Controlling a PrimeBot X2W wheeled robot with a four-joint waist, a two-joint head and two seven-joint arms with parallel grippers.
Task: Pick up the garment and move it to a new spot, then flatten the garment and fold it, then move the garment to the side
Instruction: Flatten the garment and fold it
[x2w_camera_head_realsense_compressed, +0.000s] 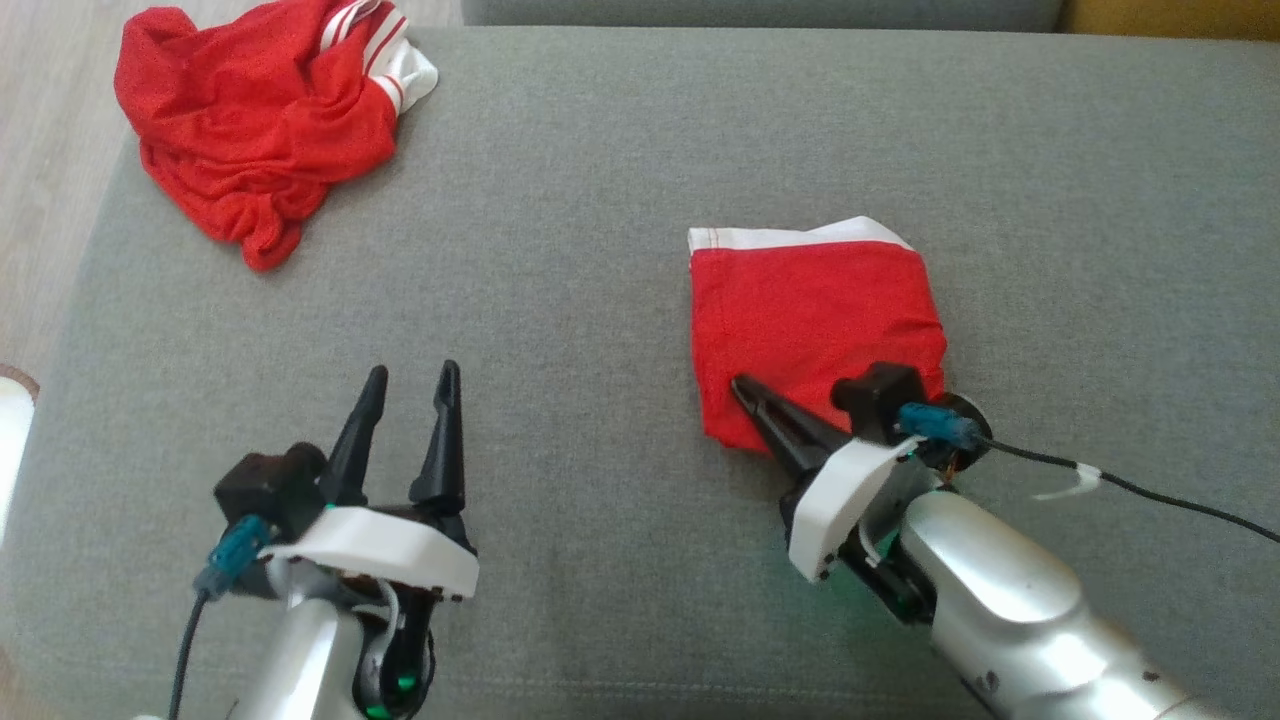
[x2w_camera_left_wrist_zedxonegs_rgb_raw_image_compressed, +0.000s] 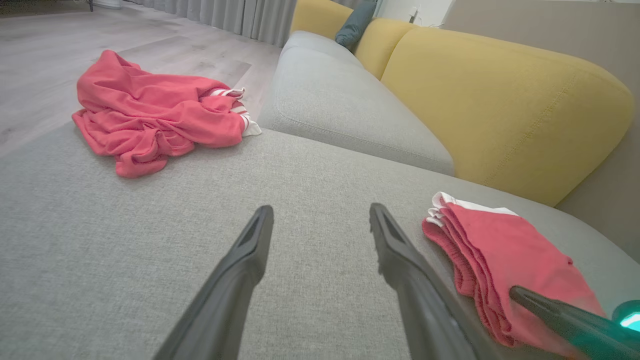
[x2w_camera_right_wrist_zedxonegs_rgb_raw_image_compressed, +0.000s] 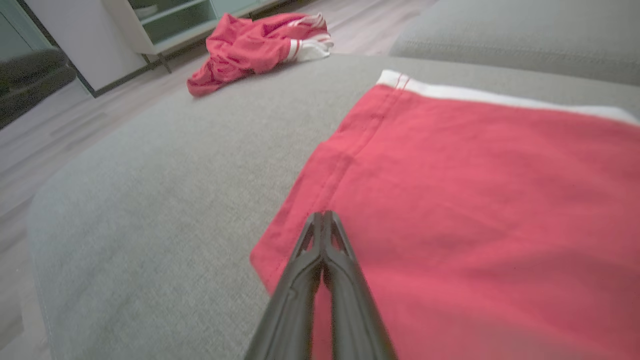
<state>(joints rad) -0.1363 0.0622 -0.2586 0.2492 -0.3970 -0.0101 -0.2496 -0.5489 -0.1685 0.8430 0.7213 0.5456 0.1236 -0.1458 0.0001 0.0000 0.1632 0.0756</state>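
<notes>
Two red garments lie on the grey cushion (x2w_camera_head_realsense_compressed: 600, 150) in front of us, well apart from each other. The folded garment (x2w_camera_head_realsense_compressed: 815, 320) sits to the right of the middle, lying flat, with its white band (x2w_camera_head_realsense_compressed: 790, 237) along the far edge. The crumpled garment (x2w_camera_head_realsense_compressed: 255, 130) is heaped at the far left corner, close to the cushion's edge and the pale floor (x2w_camera_head_realsense_compressed: 50, 150) beyond it. Our right gripper (x2w_camera_head_realsense_compressed: 745, 390) reaches in from the near right, and its two dark fingers are pressed tight together, with their tips lying over the near left corner of the folded garment. In the right wrist view we see no cloth between those tips, and we cannot tell whether they press on the fabric or hang just above it. Our left gripper (x2w_camera_head_realsense_compressed: 412, 372) hangs over bare cushion at the near left, with its fingers spread wide and nothing between them, well clear of both garments. In the left wrist view a yellow backrest (x2w_camera_left_wrist_zedxonegs_rgb_raw_image_compressed: 500, 100) rises behind the cushion on the far right.
</notes>
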